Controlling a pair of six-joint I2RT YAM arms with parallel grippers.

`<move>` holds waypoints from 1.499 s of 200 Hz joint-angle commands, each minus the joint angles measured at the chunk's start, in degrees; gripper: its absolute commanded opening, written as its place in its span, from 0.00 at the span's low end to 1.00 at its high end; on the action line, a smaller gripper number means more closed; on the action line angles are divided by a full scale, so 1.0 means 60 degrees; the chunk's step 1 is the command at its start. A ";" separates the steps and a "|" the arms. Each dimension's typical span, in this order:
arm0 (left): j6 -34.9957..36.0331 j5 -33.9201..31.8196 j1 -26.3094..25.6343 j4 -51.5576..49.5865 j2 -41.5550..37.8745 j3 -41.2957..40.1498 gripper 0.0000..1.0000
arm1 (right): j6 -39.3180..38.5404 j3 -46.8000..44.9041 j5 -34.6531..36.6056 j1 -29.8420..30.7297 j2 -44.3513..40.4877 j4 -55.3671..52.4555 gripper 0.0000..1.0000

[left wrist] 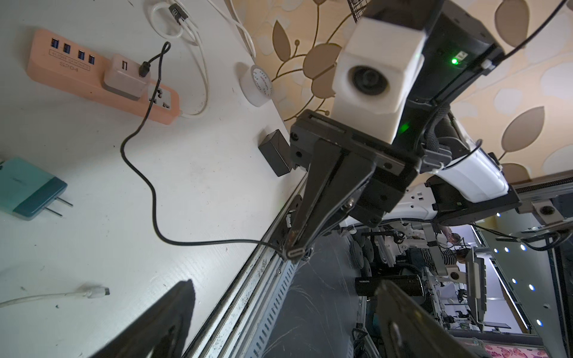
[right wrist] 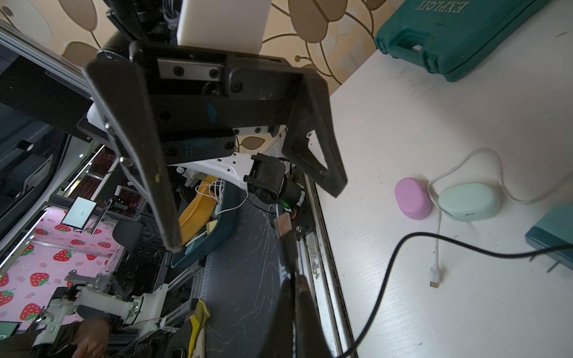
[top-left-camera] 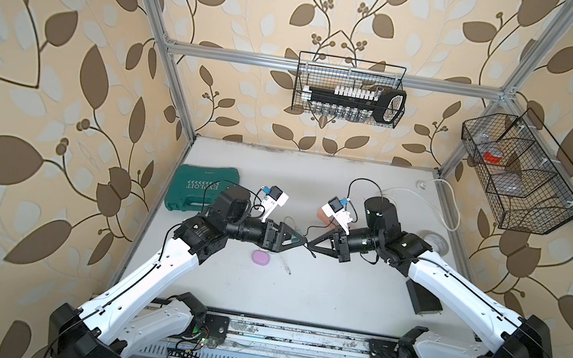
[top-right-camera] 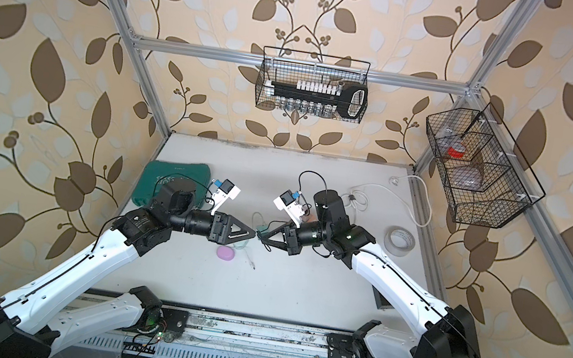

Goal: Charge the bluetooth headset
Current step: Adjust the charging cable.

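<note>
Two small earbud-style headset cases lie side by side on the white table, one pink (right wrist: 414, 198) (top-left-camera: 260, 259) and one mint green (right wrist: 469, 201). My right gripper (left wrist: 296, 248) (top-left-camera: 310, 246) is shut on the metal plug (right wrist: 283, 226) of a black charging cable (left wrist: 145, 173). The cable's other end sits in a pale pink adapter (left wrist: 125, 77) on an orange power strip (left wrist: 62, 62). My left gripper (right wrist: 254, 218) (left wrist: 283, 288) hangs open just opposite that plug, tip to tip with the right one, above the table's front middle. Nothing is between its fingers.
A white cable with a loose plug (right wrist: 434, 277) runs between the cases. A teal wall charger (left wrist: 28, 189) lies close by. A green tool case (top-left-camera: 201, 189) sits left, a tape roll (top-left-camera: 434, 240) and a black box (top-left-camera: 424, 300) right. Wire baskets (top-left-camera: 350, 90) hang on the walls.
</note>
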 commanded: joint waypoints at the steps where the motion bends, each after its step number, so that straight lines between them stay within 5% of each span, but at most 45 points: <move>1: -0.0060 0.0398 -0.0038 0.0790 -0.0019 -0.0134 0.90 | 0.0195 -0.0195 -0.0487 0.0157 0.0058 0.0391 0.00; 46: -0.0123 0.0697 -0.0325 0.1135 0.0252 -0.0050 0.63 | 0.0411 -0.0261 -0.0771 0.0238 0.0071 0.0706 0.01; 158: -0.0009 0.0557 -0.0437 0.0895 -0.0187 -0.0228 0.24 | 0.0542 -0.0231 -0.0972 0.0234 0.0407 0.0897 0.03; 198: -0.0045 0.0524 -0.0436 0.0938 -0.0202 -0.0213 0.00 | 0.0601 -0.0243 -0.1019 0.0234 0.0452 0.0929 0.09; 222: -0.0083 0.0510 -0.0427 0.0967 -0.0231 -0.0265 0.00 | 0.0645 -0.0261 -0.0951 0.0229 0.0407 0.0978 0.18; 240: -0.0179 0.0431 -0.0424 0.1044 -0.0288 -0.0326 0.00 | 0.0674 -0.0303 -0.0640 0.0228 0.0278 0.0974 0.35; 269: -0.0345 0.0205 -0.0435 0.1139 -0.0454 -0.0458 0.00 | 0.0932 -0.0481 -0.0093 0.0222 -0.0079 0.1365 0.43; 300: -0.0638 -0.0168 -0.0436 0.1321 -0.0740 -0.0673 0.00 | 0.2327 -0.1457 0.1788 0.0276 -0.1107 0.3279 0.55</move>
